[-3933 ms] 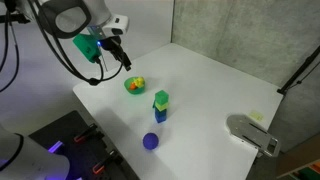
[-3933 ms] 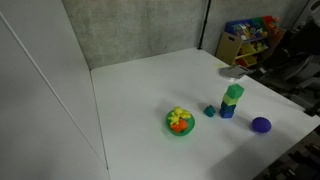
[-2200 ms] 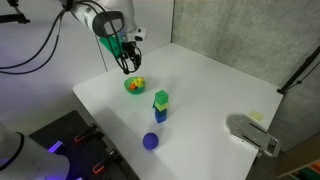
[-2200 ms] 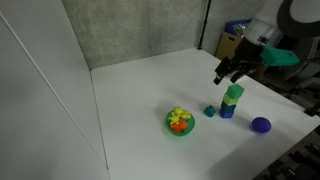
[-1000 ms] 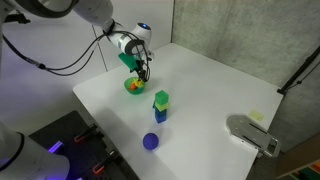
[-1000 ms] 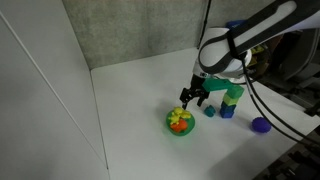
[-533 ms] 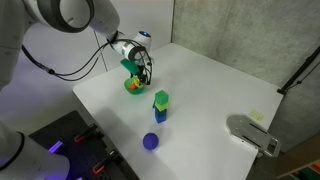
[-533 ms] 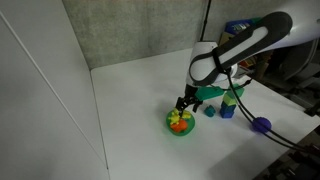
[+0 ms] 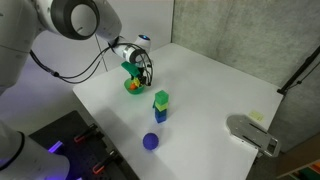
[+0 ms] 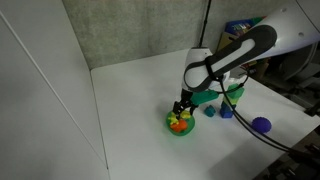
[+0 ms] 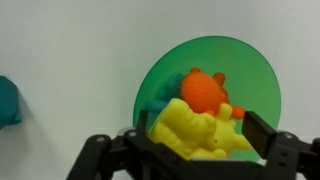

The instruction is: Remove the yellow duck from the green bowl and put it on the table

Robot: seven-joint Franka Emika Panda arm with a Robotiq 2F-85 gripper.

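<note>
The green bowl (image 11: 250,70) lies on the white table (image 9: 210,90) and shows in both exterior views (image 9: 132,88) (image 10: 180,124). The yellow duck (image 11: 195,135) lies in it beside a small orange item (image 11: 203,92). My gripper (image 11: 198,135) is down at the bowl (image 9: 137,79) (image 10: 181,110). It is open, with one finger on each side of the duck. Whether the pads touch the duck I cannot tell. In the exterior views the gripper hides part of the bowl's contents.
A stack of a green block on a yellow block on a blue block (image 9: 160,105) stands near the bowl. A blue-purple round object (image 9: 150,141) (image 10: 260,125) lies near the table edge. A small teal block (image 10: 209,111) (image 11: 8,100) sits beside the bowl. A grey device (image 9: 252,134) rests at one corner.
My arm has come in from outside the table and lowered onto the bowl. In the last half second the gripper dropped a little further around the duck. The objects have not moved.
</note>
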